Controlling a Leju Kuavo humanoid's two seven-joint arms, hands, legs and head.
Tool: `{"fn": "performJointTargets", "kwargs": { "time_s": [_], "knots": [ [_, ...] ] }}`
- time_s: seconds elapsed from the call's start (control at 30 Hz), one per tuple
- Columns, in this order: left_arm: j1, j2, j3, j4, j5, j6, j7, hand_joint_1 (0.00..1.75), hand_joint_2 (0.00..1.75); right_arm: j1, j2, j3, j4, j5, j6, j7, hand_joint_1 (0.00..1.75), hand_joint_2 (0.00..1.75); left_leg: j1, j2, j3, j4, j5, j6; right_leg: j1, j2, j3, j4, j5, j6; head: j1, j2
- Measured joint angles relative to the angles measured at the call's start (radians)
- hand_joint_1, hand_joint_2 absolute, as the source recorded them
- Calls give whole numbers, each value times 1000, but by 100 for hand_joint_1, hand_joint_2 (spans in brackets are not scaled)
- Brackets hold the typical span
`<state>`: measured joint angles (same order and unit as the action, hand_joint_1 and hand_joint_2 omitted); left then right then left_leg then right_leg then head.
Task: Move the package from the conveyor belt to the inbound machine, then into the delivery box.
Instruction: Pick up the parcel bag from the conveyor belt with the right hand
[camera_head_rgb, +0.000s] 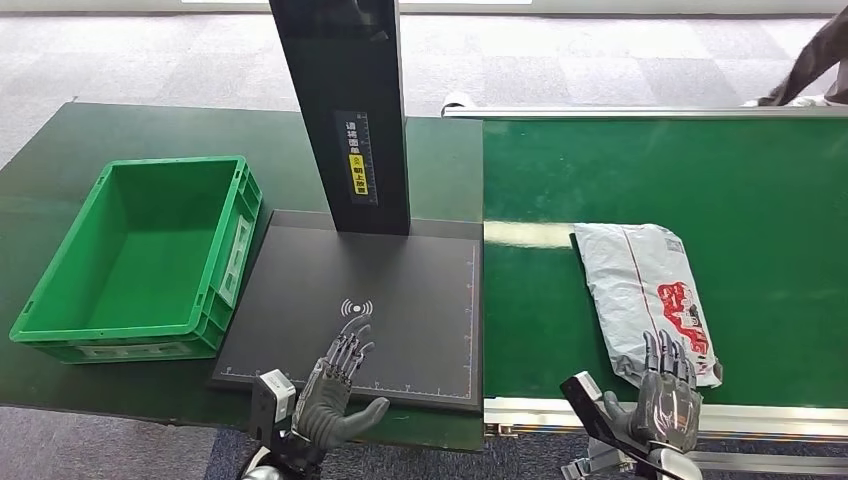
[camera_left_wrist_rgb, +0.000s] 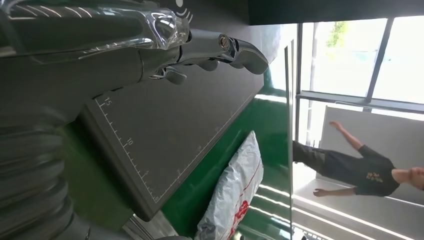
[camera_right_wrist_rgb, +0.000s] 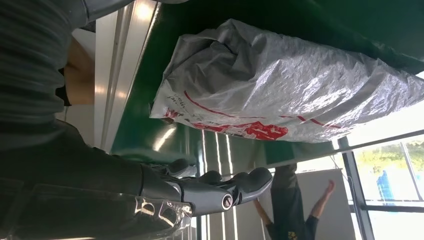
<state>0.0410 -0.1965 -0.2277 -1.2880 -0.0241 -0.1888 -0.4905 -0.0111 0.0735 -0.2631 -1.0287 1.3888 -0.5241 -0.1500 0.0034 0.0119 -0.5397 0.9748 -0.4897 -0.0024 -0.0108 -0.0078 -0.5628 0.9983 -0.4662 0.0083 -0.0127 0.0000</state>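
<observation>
A grey plastic package with red print lies flat on the green conveyor belt; it also shows in the left wrist view and the right wrist view. My right hand hovers over the package's near end, fingers spread and holding nothing. My left hand is open above the near edge of the black inbound machine plate, thumb out to the side. The green delivery box stands empty at the left.
The machine's black upright column rises at the back of the plate. A metal rail runs along the belt's near edge. A person stands beyond the far right of the belt, also in the left wrist view.
</observation>
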Motion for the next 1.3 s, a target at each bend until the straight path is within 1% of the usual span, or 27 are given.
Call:
{"fn": "performJointTargets", "kwargs": {
  "time_s": [0.13,0.3,0.47,0.63,0.9,1.3],
  "knots": [
    [6,0,0,-1,-1,0,3,0,175,-10,5,-16,29,-10,-12,-29,0,175,0,0,0,0,0,0,0,0,0,0,0,0,0,0],
    [9,0,0,-1,-3,-1,6,0,175,-39,13,-24,94,-29,-63,-74,0,175,0,0,0,0,0,0,0,0,0,0,0,0,0,0],
    [10,0,-1,-2,-3,0,14,0,175,-77,21,-21,160,-12,-107,-77,0,175,0,0,0,0,0,0,0,0,0,0,0,0,0,0],
    [13,0,-1,-7,-1,0,18,0,175,-100,25,2,198,1,-152,-86,0,175,0,0,0,0,0,0,0,0,0,0,0,0,0,0],
    [14,0,-1,-8,1,0,20,0,175,-117,37,29,225,-34,-153,-110,0,175,0,0,0,0,0,0,0,0,0,0,0,0,0,0],
    [15,1,-1,-9,3,0,20,0,175,-127,39,45,256,-31,-156,-104,0,175,0,0,0,0,0,0,0,0,0,0,0,0,0,0]
  ]
}}
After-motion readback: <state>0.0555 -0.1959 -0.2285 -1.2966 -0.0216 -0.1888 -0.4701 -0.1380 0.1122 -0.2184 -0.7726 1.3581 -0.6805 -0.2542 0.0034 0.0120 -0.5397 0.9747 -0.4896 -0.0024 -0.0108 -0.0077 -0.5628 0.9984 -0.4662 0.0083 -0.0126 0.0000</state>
